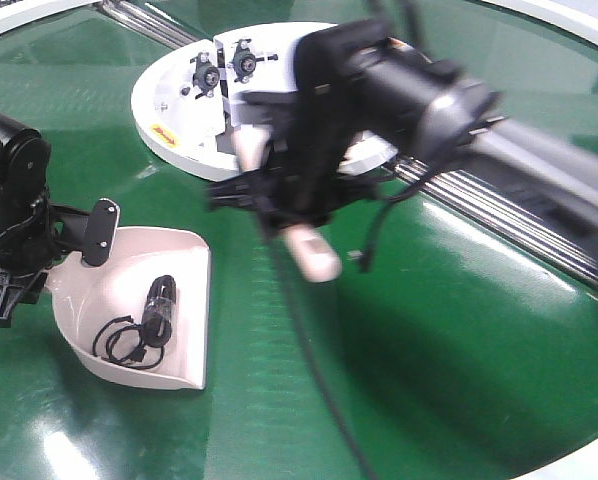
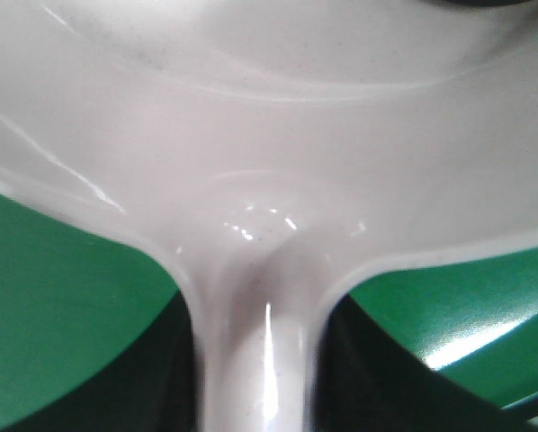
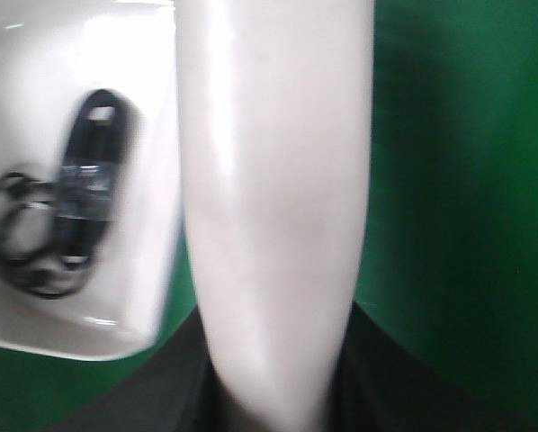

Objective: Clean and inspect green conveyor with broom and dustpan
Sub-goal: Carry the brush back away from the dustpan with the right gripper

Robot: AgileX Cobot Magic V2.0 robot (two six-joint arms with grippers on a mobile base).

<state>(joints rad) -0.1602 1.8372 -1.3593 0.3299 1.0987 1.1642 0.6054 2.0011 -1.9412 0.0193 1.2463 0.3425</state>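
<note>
Nearest the lens: right arm (image 1: 449, 110), smeared by blur in the front view.

Item 1, right fingers (image 3: 390, 400): closed on the broom (image 3: 278, 207) about mid-length, showing dark on either side of its shaft. The broom's rounded lower end hangs free and is angled down toward the conveyor; no contact with it is apparent.

Item 2, dustpan (image 1: 169, 255): its open lip lies just left of that broom end, near but apart. It holds one black cable bundle (image 1: 144, 322), inside the raised rim and toward the lip.

Item 3, left fingers (image 1: 101, 232): closed on the dustpan handle where it meets the scoop. The pan appears to rest near the conveyor's left edge.

Item 4, green conveyor (image 1: 429, 340): glossy, with silver rollers (image 1: 509, 222) crossing toward its right edge. A white ring housing (image 1: 179, 110) sits toward the far edge, well apart from the pan.

Step in hand, by judgement: sweeping is at or past its end, since the debris sits in the pan and the broom stands off it.

Next move likely calls for keeping the pan level with its lip slightly raised, so the cable cannot slide out. It also calls for looking over the rest of the conveyor.
</note>
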